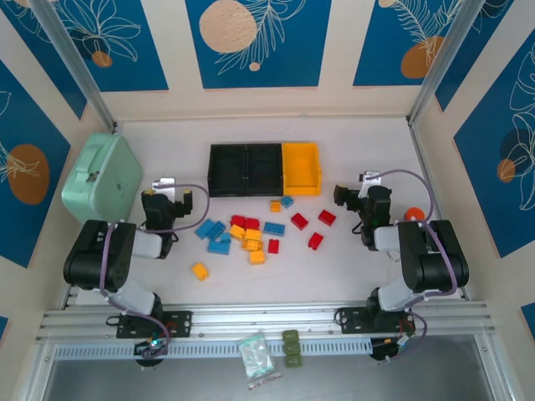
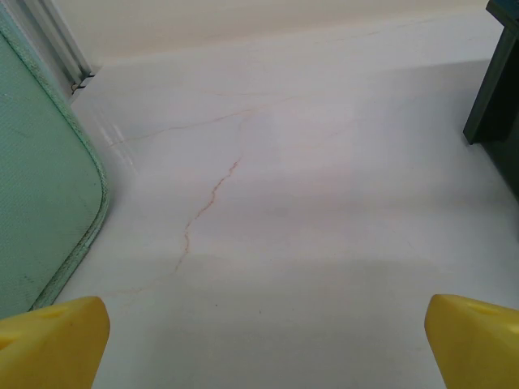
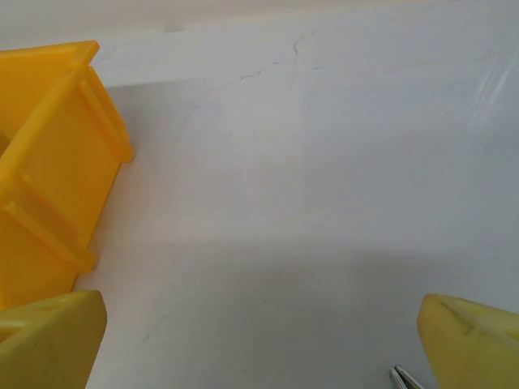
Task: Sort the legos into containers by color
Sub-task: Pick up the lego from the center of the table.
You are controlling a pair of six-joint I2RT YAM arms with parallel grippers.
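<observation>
With left gripper (image 2: 263, 344) and right gripper (image 3: 259, 344) both spread and empty, the legos (image 1: 251, 236) between them look crowded, perhaps touching, so a descending finger could scatter neighbours.

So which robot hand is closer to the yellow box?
The right gripper. It sits open, just right of the yellow bin. The left gripper is farther, past both black bins, beside the mint-green case.
</observation>
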